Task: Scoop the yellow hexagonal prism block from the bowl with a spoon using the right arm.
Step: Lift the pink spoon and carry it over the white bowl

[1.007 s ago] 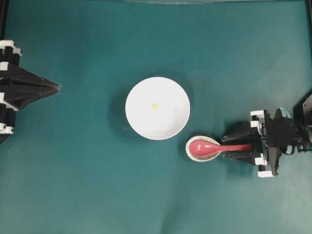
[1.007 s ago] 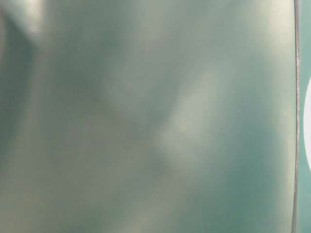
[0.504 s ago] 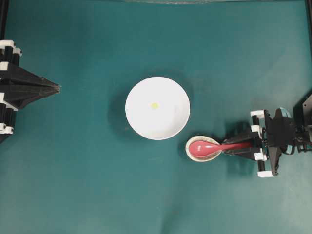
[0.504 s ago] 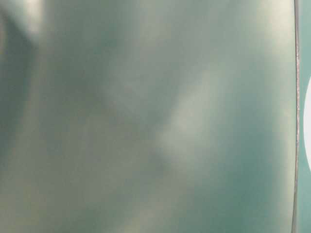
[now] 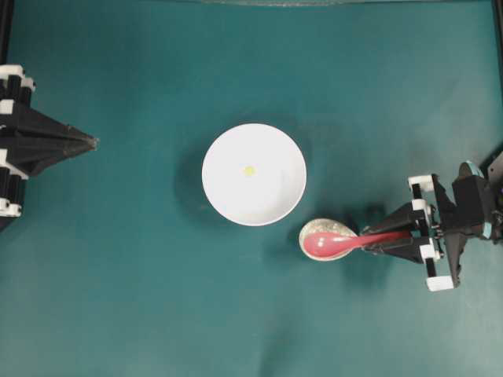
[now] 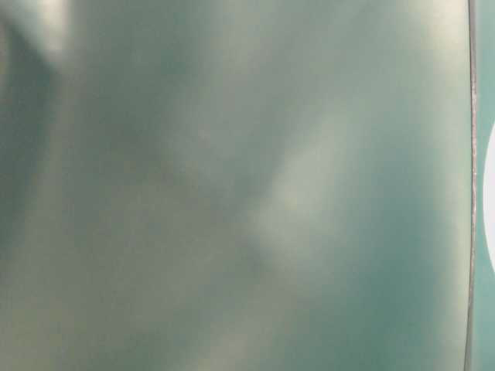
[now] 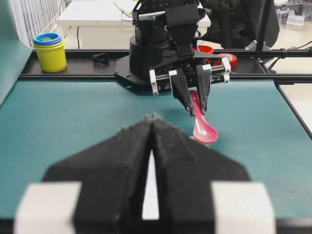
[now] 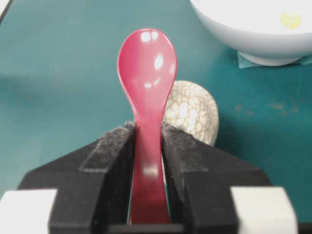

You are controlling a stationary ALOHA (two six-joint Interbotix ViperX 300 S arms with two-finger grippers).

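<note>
Overhead exterior view: white bowl (image 5: 254, 174) at centre of the teal bench (image 5: 157, 298), yellow hexagonal prism block (image 5: 249, 170) lying inside it near the middle. Just right of and below the bowl, a speckled spoon rest (image 5: 324, 236); the pink-red spoon (image 5: 346, 243) overlaps it, handle running right into the right gripper (image 5: 391, 236). Left gripper (image 5: 92, 142) at the left edge, well apart from everything. Right wrist view adds detail: both padded fingers (image 8: 109, 151) clamp the spoon handle, scoop raised clear of the rest, bowl at upper right. Left wrist view shows the left gripper's fingers pressed together on nothing, and the spoon hanging scoop-down, tilted. Table-level view: blurred teal, nothing readable.
</note>
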